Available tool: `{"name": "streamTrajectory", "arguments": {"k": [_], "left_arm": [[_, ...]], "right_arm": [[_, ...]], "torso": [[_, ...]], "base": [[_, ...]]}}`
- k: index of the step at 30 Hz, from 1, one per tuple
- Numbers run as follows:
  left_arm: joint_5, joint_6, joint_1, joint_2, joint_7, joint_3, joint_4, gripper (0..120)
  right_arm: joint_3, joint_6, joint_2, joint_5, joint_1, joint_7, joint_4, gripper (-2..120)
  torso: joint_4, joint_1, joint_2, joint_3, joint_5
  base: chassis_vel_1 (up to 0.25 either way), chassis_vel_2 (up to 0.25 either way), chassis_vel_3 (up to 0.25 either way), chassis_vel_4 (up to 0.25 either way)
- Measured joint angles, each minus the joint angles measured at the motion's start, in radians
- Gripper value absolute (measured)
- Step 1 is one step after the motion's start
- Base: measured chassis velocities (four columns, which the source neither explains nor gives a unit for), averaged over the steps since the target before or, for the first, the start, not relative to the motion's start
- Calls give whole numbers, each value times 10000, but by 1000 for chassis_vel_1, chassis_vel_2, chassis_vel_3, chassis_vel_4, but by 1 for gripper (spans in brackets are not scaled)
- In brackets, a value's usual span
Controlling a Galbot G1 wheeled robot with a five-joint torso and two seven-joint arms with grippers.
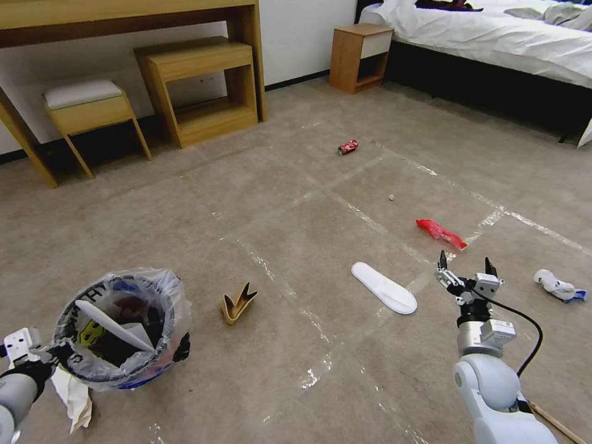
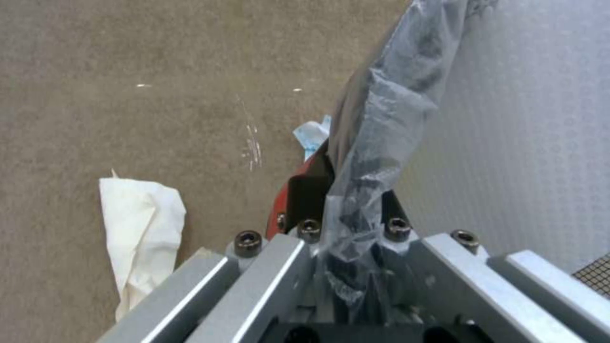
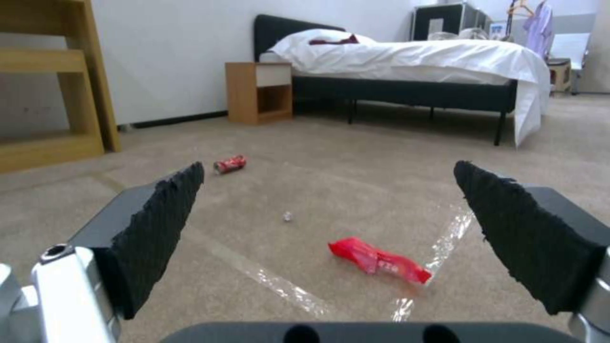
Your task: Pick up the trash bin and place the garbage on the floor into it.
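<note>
While our left gripper (image 2: 346, 247) clamps the bin (image 1: 120, 327), our right gripper (image 1: 465, 271), spread wide, should square up on the wrapper (image 1: 441, 233) at 12 o'clock.

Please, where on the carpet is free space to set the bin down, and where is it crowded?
Bare carpet lies between the torn carton and the white slipper, and between the desk unit and the red can. It is crowded around the right gripper: red wrapper, slipper, crumpled tissue.
</note>
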Motion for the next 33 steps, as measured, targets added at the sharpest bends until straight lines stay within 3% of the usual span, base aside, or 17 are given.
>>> {"name": "streamTrajectory", "arguments": {"k": [33], "left_arm": [[6, -34, -113, -20, -11, 10, 136, 1]], "right_arm": [[-162, -64, -113, -15, 385, -114, -344, 100]], "torso": [[0, 0, 0, 0, 1]], "base": [[0, 0, 0, 0]]}}
